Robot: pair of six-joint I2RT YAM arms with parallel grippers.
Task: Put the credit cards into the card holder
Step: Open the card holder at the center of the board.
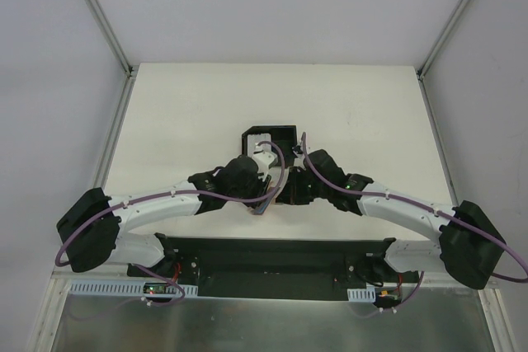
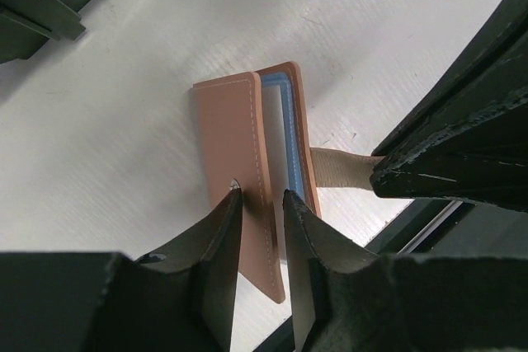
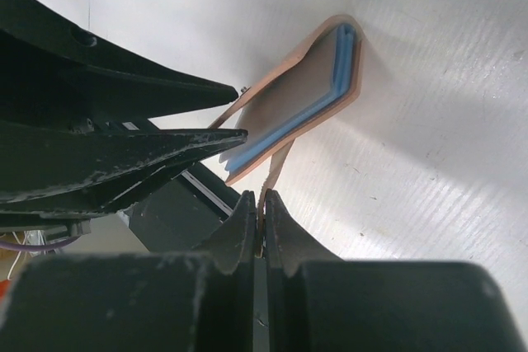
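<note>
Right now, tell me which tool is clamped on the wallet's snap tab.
The right tool, shut on the thin tan tab of the card holder; the left tool only straddles its front cover.

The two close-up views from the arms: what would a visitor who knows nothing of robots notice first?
A tan wallet hangs half open over the white table, with a blue and white lining between its halves. The right gripper pinches the wallet's small strap, while the left gripper straddles one leather flap. In the overhead view a black box sits just beyond them.
</note>
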